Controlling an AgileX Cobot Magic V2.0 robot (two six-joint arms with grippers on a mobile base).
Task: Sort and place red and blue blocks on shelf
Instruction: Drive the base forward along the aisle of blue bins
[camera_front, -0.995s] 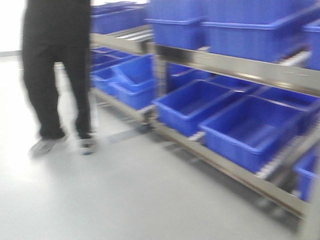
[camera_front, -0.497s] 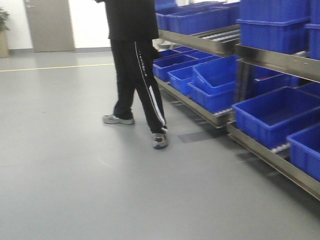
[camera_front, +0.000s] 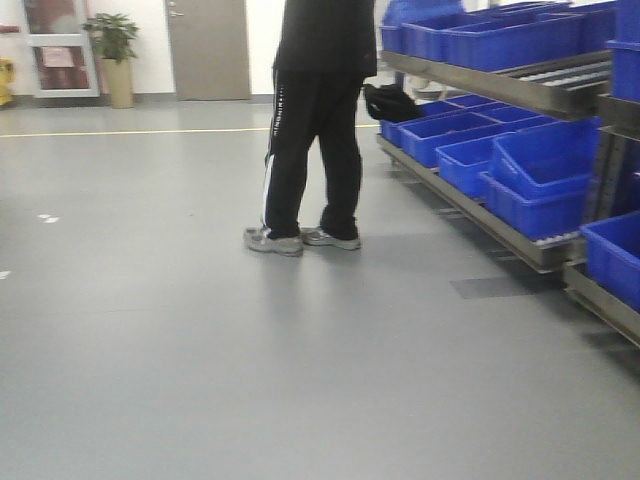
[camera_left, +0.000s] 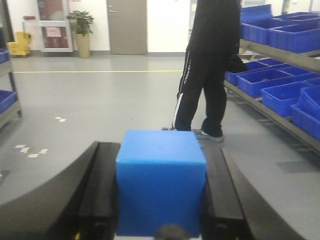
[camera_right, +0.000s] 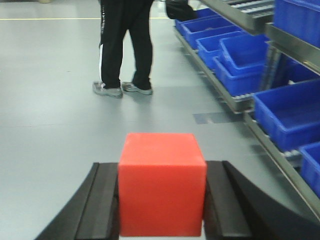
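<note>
Grey floor (camera_front: 150, 330) by the shelf (camera_front: 480, 82); left fingers (camera_left: 97, 195) grip blue block (camera_left: 161, 185), right fingers (camera_right: 102, 200) grip red block (camera_right: 161, 182).

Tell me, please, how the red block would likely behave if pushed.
The red block shows crisp, flat faces between the fingers of the right end effector, so it is probably stiff. Being a cube, it should slide rather than roll or tip. Its matte surface suggests it is not slippery.

Person (camera_front: 315, 110) left of shelf (camera_front: 500, 88); tubs (camera_front: 540, 175) on shelf tiers; plant (camera_front: 112, 40) beside door (camera_front: 207, 50), behind.
</note>
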